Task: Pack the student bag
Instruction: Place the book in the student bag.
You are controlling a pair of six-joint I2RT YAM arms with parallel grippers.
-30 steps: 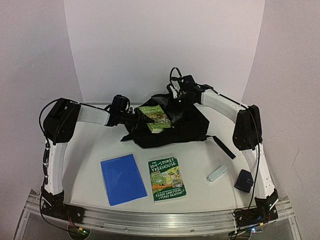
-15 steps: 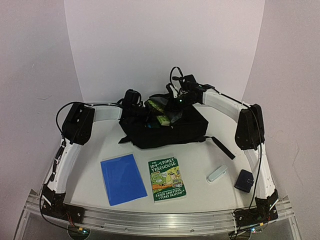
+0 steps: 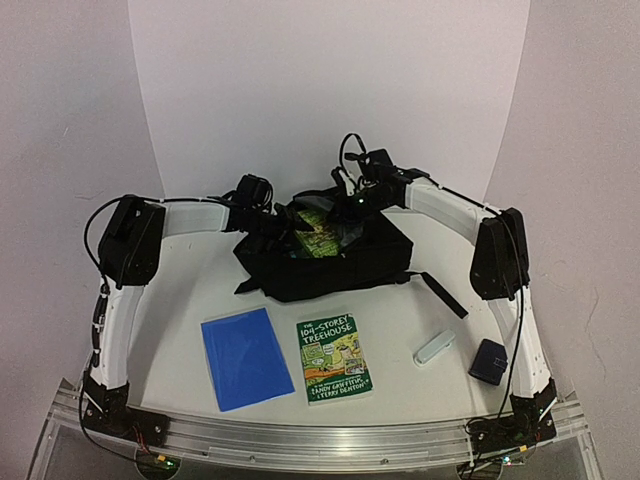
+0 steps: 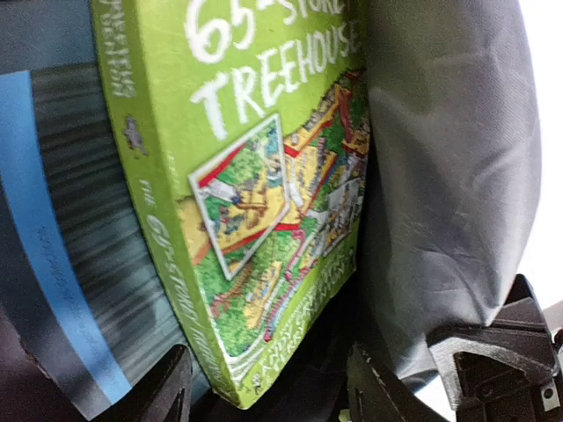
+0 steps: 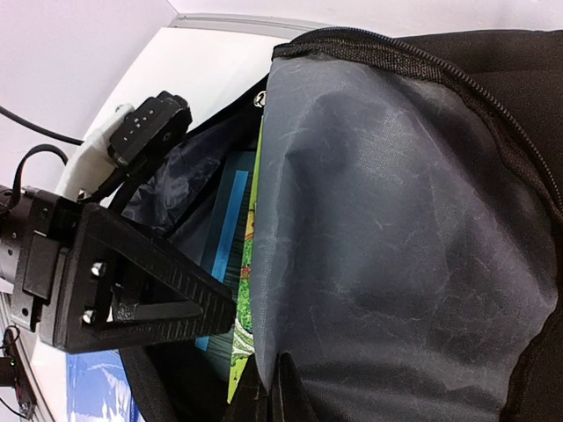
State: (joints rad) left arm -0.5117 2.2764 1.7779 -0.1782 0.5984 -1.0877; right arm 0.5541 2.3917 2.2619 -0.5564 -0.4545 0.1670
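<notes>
Student bag (image 3: 335, 262) lies on the white worktop (image 3: 180, 290), and we place everything else by it. Its mouth gapes upward, with the black shell below and grey lining (image 5: 378, 220) showing at the far lip. Inside the bag we see a green book (image 4: 264, 176) titled 65-Storey Treehouse, tilted, one long edge beside the grey lining. Alongside its spine sits a second book (image 4: 44, 255) with a blue cover edge and its page edges showing.

The left tool (image 4: 268, 391) is at the bag's left side, reaching into the mouth. Its fingers stand wide, one on each side of the green book's lower corner, with a gap to the book on both sides, so it holds nothing. The right tool (image 5: 273, 400) is at the bag's far lip, its fingers pinched tight on a fold of the grey lining, and that lip stands raised.

On the bag's near side, well apart from it, lie a plain blue flat item (image 3: 245, 357) and, just beside it, a green 104-Storey Treehouse book (image 3: 333, 358). From the bag's near right corner a black strap (image 3: 443, 295) trails across the worktop. Past the strap's end lie a small white object (image 3: 433, 347) and a dark-blue pouch (image 3: 489, 361), near each other but not touching.
</notes>
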